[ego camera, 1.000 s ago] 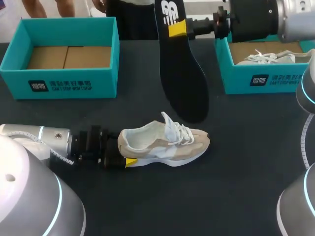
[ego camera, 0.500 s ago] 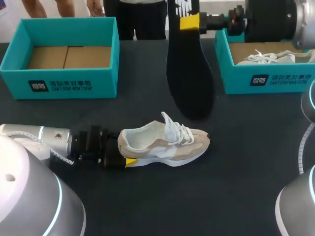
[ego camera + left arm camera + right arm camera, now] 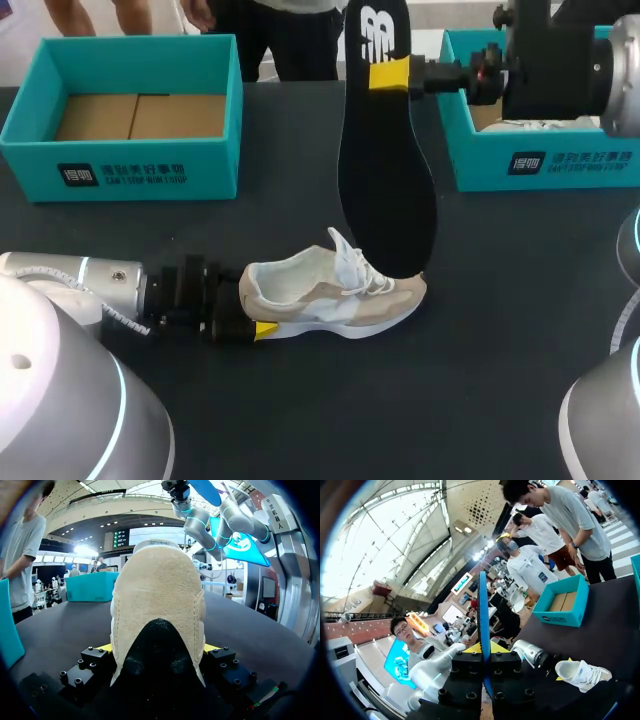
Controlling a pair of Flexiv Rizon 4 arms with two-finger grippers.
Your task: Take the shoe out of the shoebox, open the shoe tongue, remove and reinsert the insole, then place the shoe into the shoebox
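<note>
Shoe (image 3: 335, 290) lies on its sole on the tabletop (image 3: 450, 380), toe pointing to the robot's right, well clear of the empty shoebox (image 3: 150, 165). Left end effector (image 3: 252, 308) is clamped on the heel from both sides. Right end effector (image 3: 388, 75) is pinched on the insole (image 3: 385, 170) near its heel end. The insole hangs toe-down, its tip over the laces; contact cannot be told.

Risks, as judged:
- Tip sits ahead of the opening and could snag on the laces or the raised tongue.
- Insole is thin and flexible, so pushing down may buckle it.
- Shoe is held only at the heel, so a side load may twist it.
</note>
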